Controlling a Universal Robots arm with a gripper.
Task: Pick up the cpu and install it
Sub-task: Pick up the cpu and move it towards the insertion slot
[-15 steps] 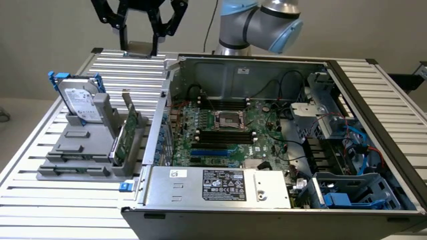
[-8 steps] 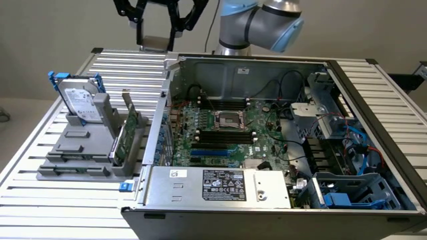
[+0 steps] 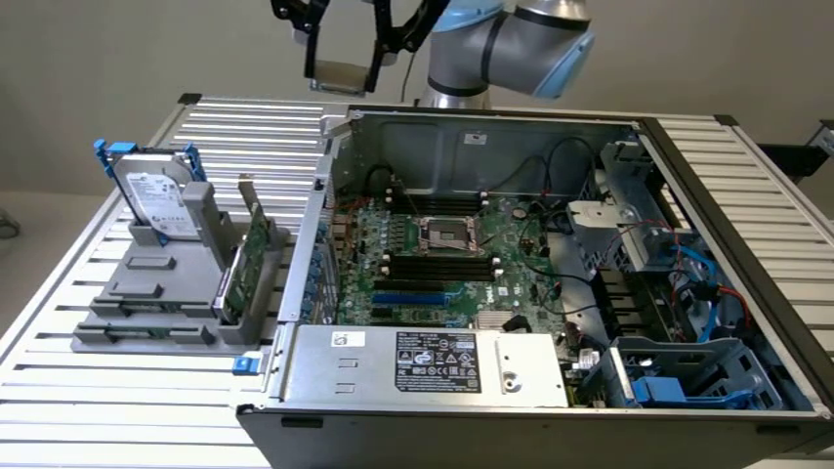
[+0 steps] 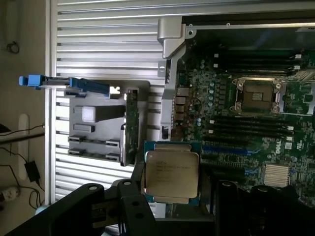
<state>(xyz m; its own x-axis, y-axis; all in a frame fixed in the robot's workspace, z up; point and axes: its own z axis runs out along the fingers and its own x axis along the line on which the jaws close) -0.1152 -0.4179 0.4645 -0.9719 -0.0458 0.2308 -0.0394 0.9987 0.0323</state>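
**Arm** (image 3: 528, 34): one; pale blue and silver-grey joints. It is raised high at the upper edge of the exterior view, and its last joints are reached toward the exterior view's left.

**Cables** (image 3: 414, 21): black; run along the wrist to the gripper.

**Gripper** (image 3: 343, 68): black, two-fingered; pointed downward and carried in the air.

**Fingers** (image 4: 129, 194): dark and blocky. They are set wide and pressed against opposite edges of the cpu (image 4: 171, 173), which is clamped between them and held off every surface. The silver top of the cpu is turned toward the wrist camera.
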